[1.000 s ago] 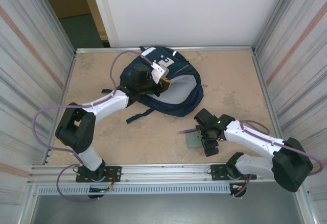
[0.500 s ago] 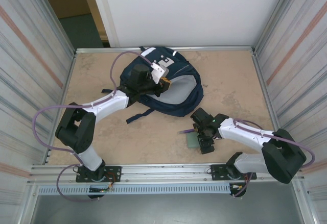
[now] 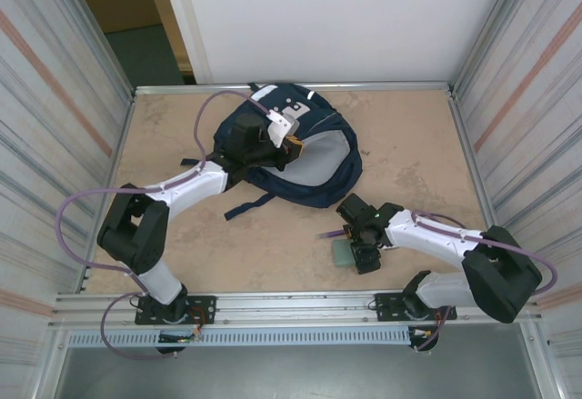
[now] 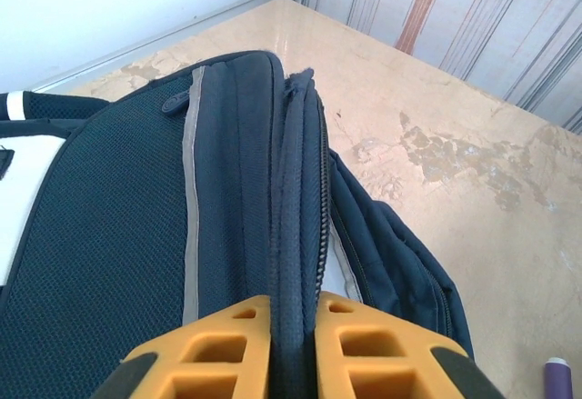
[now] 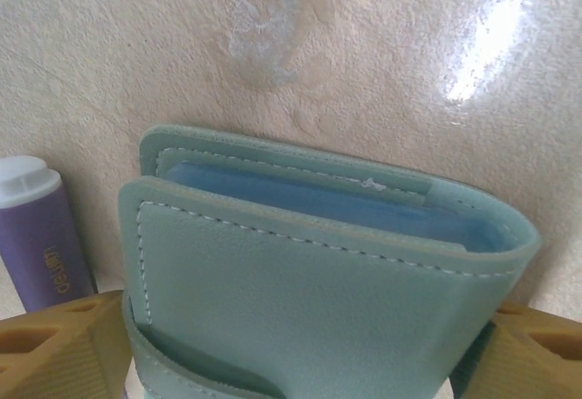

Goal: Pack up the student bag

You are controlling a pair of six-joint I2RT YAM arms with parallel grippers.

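Firmly, the left pincer (image 4: 294, 322) grips the student bag (image 4: 109, 199) by its rim.

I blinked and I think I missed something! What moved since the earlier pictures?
The right arm shifted a little to the left, and its jaws now sit on either side of the mint wallet. Whether they grip it yet is unclear. The left arm stayed put, its jaws still pinching the student bag by its zipper edge. The bag, wallet and purple tube kept their places.

Bag (image 3: 329, 170), wallet (image 5: 309, 272), purple tube (image 5: 41, 235) on table (image 3: 409, 144)
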